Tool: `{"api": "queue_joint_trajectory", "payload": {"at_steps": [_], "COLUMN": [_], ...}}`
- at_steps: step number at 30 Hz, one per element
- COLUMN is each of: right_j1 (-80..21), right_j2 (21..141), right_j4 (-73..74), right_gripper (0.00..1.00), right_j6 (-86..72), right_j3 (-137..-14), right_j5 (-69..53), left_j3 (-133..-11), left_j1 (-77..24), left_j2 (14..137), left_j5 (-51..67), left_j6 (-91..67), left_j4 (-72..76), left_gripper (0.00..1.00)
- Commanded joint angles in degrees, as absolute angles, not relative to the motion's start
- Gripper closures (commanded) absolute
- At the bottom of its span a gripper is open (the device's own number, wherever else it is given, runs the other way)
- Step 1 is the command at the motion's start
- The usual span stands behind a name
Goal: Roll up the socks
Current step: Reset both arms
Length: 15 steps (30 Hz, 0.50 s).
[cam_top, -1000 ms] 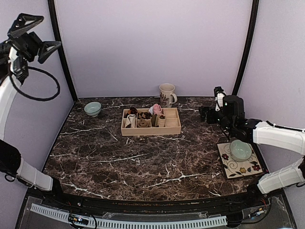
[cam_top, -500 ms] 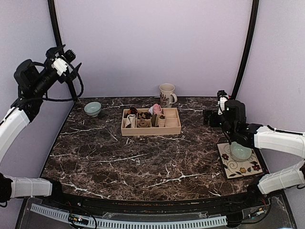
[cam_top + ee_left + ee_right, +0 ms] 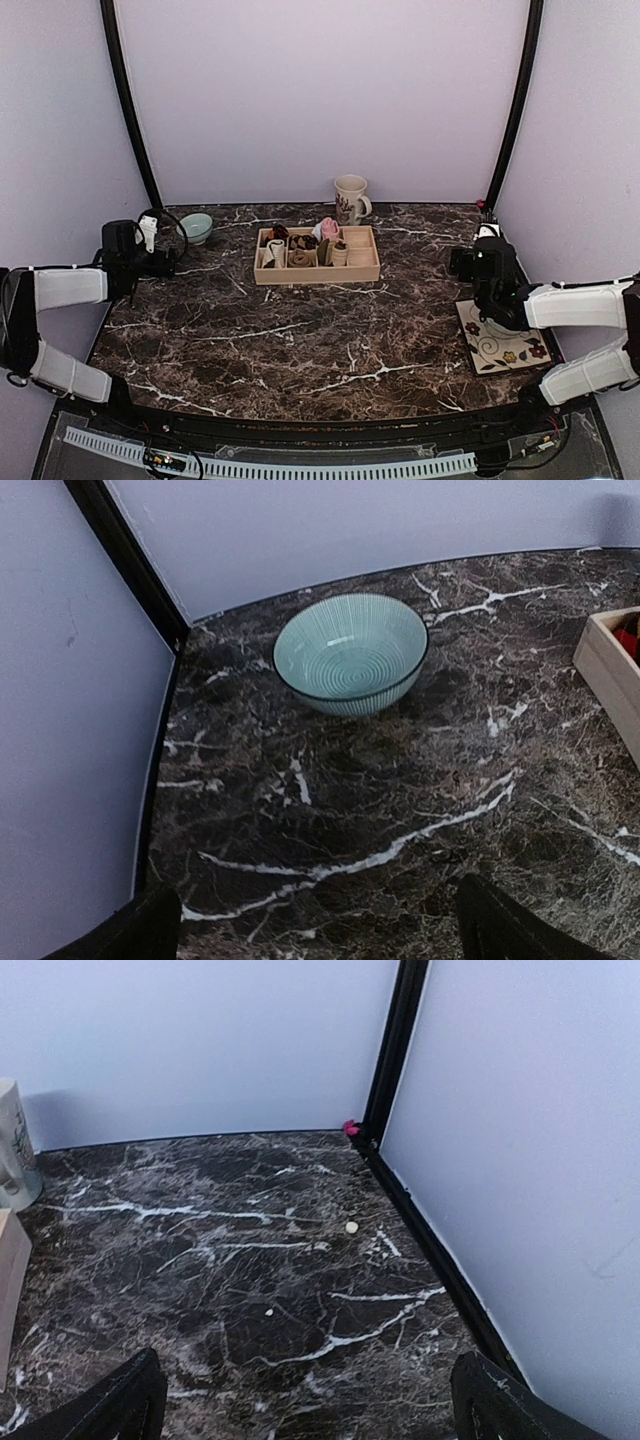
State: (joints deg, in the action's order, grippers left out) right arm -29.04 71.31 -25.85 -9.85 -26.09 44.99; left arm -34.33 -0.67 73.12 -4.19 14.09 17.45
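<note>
Lab booth — blank walls [image 3: 320, 90], marble tabletop [image 3: 300, 335].

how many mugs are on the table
1. The mug stands at the back of the table, just behind the wooden tray. The left arm and right arm cover bits of the table, so another could be hidden.

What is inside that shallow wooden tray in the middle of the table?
The compartmented wooden tray holds small rolled fabric bundles in cream, brown and dark tones, plus a pink fabric piece at the back. Anything beneath them is covered, and the view is too small for finer detail.
</note>
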Motion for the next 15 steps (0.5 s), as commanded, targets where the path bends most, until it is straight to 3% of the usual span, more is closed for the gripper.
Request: {"api": "queue_joint_trajectory", "payload": {"at_steps": [1, 8, 15], "right_j1": [-26.29, -18.64, -9.93], "right_j2": [68.58, 66.98, 76.64], "right_j4": [-34.13, -47.72, -68.82], "right_gripper": [0.01, 0.01, 0.01], "right_j6": [-6.51, -3.84, -0.03], "right_j3": [-22.95, -15.79, -10.04], "right_j5": [49.81, 44.85, 31.73], "left_j3": [-26.89, -21.17, -10.24], "left_j1": [0.16, 0.26, -0.94], "left_j2": [78.46, 86.95, 89.27], "left_j5": [-4.89, -6.91, -3.06], "left_j6": [4.85, 2.05, 5.16], "left_j4": [39.08, 58.33, 80.71], "left_gripper": [0.01, 0.01, 0.01]}}
